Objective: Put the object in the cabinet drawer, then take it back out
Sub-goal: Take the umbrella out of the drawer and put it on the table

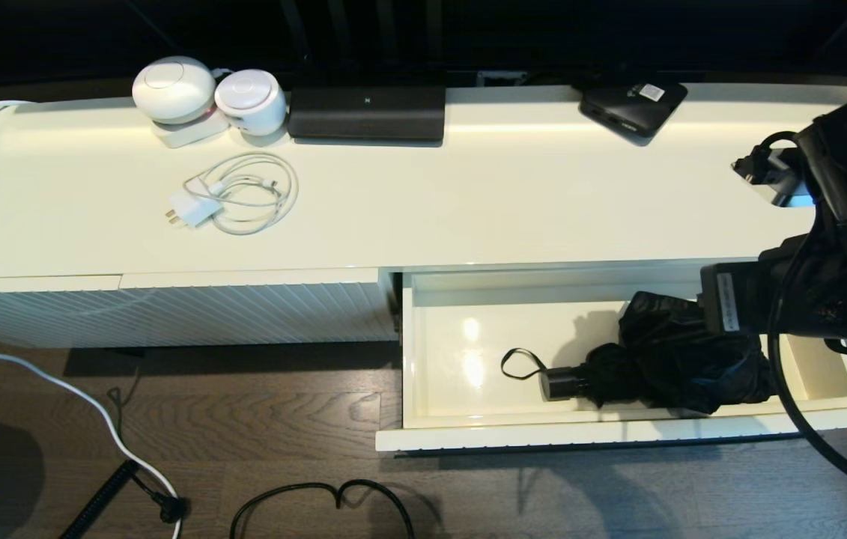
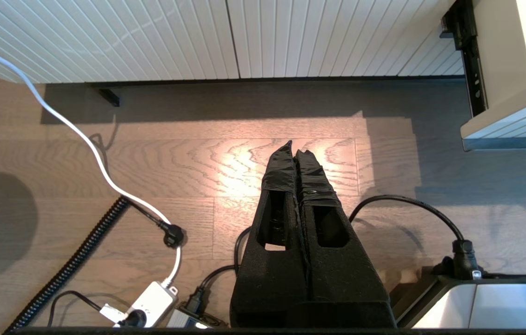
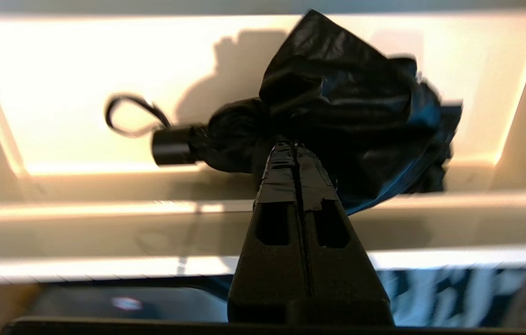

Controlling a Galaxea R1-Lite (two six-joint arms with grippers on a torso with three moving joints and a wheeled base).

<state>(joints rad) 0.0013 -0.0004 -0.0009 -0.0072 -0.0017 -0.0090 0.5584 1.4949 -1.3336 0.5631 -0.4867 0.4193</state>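
Observation:
The black folding umbrella (image 1: 663, 359) lies along the front of the open cream drawer (image 1: 543, 436), on the drawer's right half. Its short handle (image 1: 562, 383) and wrist loop (image 1: 519, 363) point to my left. In the right wrist view the wrinkly fabric (image 3: 351, 102) bulges upward and overlaps the drawer's front wall. My right gripper (image 3: 292, 145) is shut, its tips buried in that fabric near the handle end (image 3: 174, 146). In the head view its fingers are hidden against the umbrella. My left gripper (image 2: 294, 148) hangs shut and empty over the wooden floor.
On the cabinet top sit a white charger with coiled cable (image 1: 232, 195), two white round devices (image 1: 172, 88), a black bar (image 1: 367, 112) and a flat black box with a sticker (image 1: 633, 105). A ribbed cream panel (image 1: 168, 311) stays shut. Cables (image 1: 318, 498) and a power strip (image 2: 151, 302) lie on the floor.

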